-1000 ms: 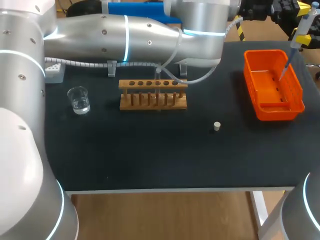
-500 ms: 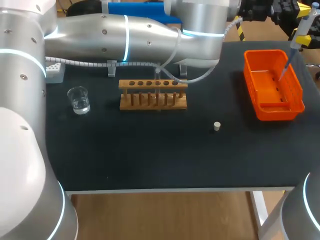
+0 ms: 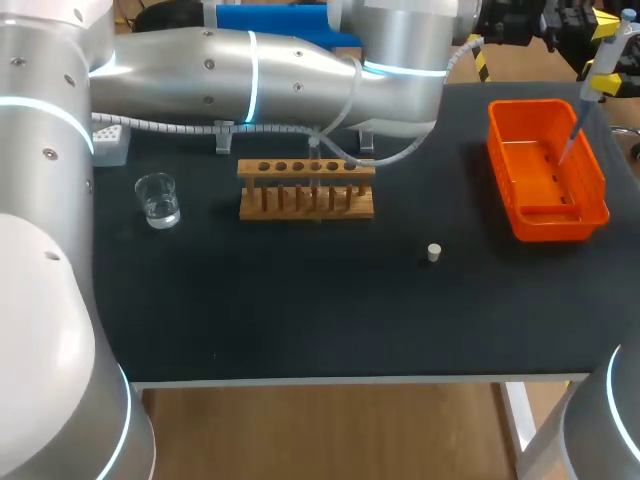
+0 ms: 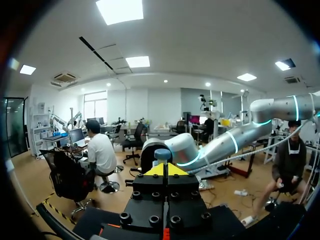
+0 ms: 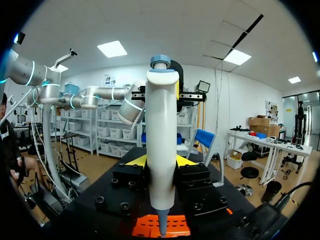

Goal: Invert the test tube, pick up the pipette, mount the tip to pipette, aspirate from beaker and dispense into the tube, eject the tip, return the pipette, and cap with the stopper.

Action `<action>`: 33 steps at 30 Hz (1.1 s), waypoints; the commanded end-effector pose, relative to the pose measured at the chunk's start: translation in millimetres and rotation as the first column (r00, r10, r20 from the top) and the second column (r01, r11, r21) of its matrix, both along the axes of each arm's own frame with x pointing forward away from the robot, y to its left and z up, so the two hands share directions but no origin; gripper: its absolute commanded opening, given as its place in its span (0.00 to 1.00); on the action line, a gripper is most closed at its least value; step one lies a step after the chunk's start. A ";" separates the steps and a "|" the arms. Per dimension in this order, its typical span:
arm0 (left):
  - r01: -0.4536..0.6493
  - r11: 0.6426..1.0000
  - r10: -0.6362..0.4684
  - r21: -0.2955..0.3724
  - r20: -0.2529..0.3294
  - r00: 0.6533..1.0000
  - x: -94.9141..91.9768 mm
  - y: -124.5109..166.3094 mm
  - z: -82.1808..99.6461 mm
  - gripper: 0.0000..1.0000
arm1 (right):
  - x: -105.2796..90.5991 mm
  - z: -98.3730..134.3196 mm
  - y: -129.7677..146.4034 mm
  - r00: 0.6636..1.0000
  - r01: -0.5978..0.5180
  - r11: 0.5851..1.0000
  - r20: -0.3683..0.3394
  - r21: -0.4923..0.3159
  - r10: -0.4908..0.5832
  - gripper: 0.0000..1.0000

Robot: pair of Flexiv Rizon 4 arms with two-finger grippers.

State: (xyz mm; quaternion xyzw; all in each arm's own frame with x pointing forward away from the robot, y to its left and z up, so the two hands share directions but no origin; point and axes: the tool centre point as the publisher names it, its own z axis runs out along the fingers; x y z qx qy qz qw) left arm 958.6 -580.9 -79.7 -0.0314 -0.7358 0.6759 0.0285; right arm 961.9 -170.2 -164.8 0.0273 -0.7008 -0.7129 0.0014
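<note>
My right gripper [image 5: 161, 162] is shut on the white pipette [image 5: 162, 145], which it holds upright. In the head view the pipette [image 3: 597, 75] hangs at the far right, its thin tip [image 3: 566, 145] over the orange tray [image 3: 590, 215]. My left gripper [image 4: 164, 170] is shut with nothing in it, right at the pipette's blue-grey top button [image 4: 162, 154]. The wooden rack [image 3: 305, 190] stands mid-table with a clear tube [image 3: 316, 165] in it. A glass beaker [image 3: 157, 200] with liquid stands to its left. The small white stopper [image 3: 433, 252] lies in front of the rack, to the right.
My left arm [image 3: 300, 70] stretches across the back of the table from the left to the far right corner. A white tip box [image 3: 108, 140] sits at the back left, behind the beaker. The table's front edge [image 3: 350, 380] runs along the near side.
The pipette has not moved; its tip stays over the tray. Only my left gripper has moved, sinking slightly.
</note>
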 end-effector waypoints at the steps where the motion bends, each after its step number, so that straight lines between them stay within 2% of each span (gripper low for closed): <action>1: 0.015 1.000 -0.015 0.010 -0.007 1.000 4.8 -2.7 -9.0 0.00 | 0.1 8.0 1.6 1.000 0.001 1.000 0.001 -0.002 -0.001 0.00; 11: 0.021 0.999 -0.020 0.027 -0.020 1.000 5.8 -4.5 -13.0 0.00 | 0.1 8.0 1.6 1.000 0.001 1.000 0.001 -0.002 -0.001 0.00; 33: 0.018 0.998 -0.017 0.054 -0.010 1.000 3.8 -3.9 -22.7 0.00 | 0.1 8.0 1.6 1.000 0.001 1.000 0.001 -0.002 -0.001 0.00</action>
